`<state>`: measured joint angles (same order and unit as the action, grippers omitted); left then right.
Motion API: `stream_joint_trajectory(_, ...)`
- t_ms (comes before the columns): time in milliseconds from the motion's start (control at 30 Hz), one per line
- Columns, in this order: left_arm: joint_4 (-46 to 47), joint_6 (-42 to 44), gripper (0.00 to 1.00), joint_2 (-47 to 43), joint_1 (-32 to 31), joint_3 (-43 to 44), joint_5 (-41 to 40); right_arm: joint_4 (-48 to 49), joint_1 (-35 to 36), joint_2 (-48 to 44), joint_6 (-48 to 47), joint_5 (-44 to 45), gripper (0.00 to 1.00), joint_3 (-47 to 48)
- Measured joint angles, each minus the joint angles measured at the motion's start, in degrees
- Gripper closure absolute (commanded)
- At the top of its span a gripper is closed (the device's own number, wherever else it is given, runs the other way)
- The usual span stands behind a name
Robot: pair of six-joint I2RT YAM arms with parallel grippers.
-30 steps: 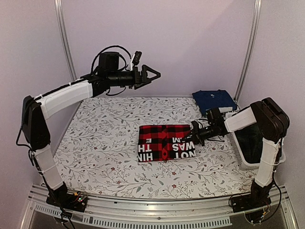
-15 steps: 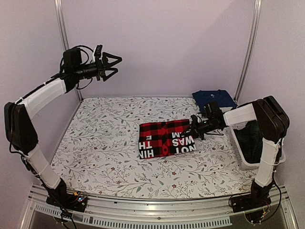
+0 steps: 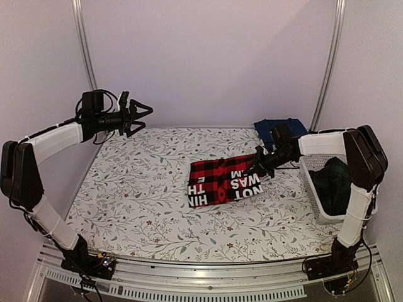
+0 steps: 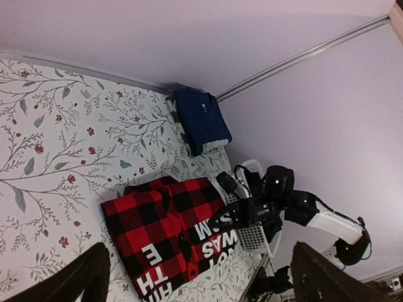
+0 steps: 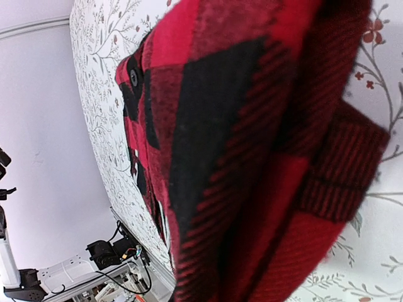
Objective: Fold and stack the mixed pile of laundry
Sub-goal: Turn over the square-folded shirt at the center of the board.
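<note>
White floral cloth [image 3: 126, 189] covers the bench. At the far left, the left arm reaches over the bench's far-left corner, high above the surface. The left gripper [image 3: 146, 117] points rightward with its fingers spread wide and nothing between them. In the left wrist view those two dark fingers [image 4: 75, 283] sit at the bottom corners, well clear of everything below.

Right of centre lies the red-and-black checked flannel shirt [image 3: 217, 182], folded into a rough rectangle and turned slightly askew. A black band with bold white lettering runs along its near and right side. Nothing else lies on the cloth around it.

The right gripper [image 3: 259, 162] meets the shirt at its far-right corner, with the jaws closed and pinching the fabric there. That corner is lifted slightly off the bench. In the right wrist view the checked flannel fills the middle of the frame, showing layered folded edges and a dark button near the top left.

Behind the right arm, at the far-right corner of the bench, rests the navy blue folded garment [image 3: 267, 128], partly hidden by the arm.

At the far right edge stands a white lattice basket [image 3: 313, 189], with a dark plaid garment [image 3: 334, 182] bundled inside it.
</note>
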<state>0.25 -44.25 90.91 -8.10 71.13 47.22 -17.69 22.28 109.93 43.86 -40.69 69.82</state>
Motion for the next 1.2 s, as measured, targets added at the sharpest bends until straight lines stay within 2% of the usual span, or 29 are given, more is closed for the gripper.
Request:
stream_joint_trajectory(133,-4.5,3.3,0.0,-1.0,0.1,-2.2,-2.7,-10.6,-0.7,-3.2,-2.8,3.8,1.0,4.1)
stream_joint_trajectory(233,-8.1,6.4,0.01,-1.6,0.1,-2.5,-5.1,-21.9,-1.9,-5.4,-5.2,8.8,1.0,10.9)
stream_joint_trajectory(500,-15.5,12.9,0.0,-2.7,0.2,-3.0,-9.6,-49.0,-2.4,-8.1,-8.6,26.3,1.0,37.4)
stream_joint_trajectory(667,-19.2,15.8,0.0,-2.8,1.0,-3.3,-11.2,-57.2,0.5,-11.3,-6.7,33.9,1.0,39.4)
stream_joint_trajectory(767,-21.0,16.9,0.0,-3.1,1.9,-3.5,-12.2,-61.4,5.8,-4.3,-6.3,35.6,1.0,45.5)
stream_joint_trajectory(900,-22.7,17.6,0.0,-4.6,3.1,-4.3,-13.0,-61.2,14.2,15.3,-6.4,34.2,1.0,61.0)
stream_joint_trajectory(1000,-23.3,17.7,0.0,-6.2,4.3,-5.1,-13.4,-59.1,19.6,28.7,-6.2,31.5,1.0,68.7)
stream_joint_trajectory(1100,-23.5,17.6,0.0,-7.5,5.5,-6.1,-13.4,-56.8,24.2,36.5,-5.2,27.0,1.0,70.8)
stream_joint_trajectory(1133,-23.5,17.6,0.0,-7.7,5.8,-6.5,-13.4,-56.1,25.3,37.7,-4.9,25.7,0.96,70.7)
stream_joint_trajectory(1200,-23.4,17.3,0.0,-7.8,6.3,-7.1,-13.2,-52.8,27.5,38.6,-3.8,22.0,0.73,69.1)
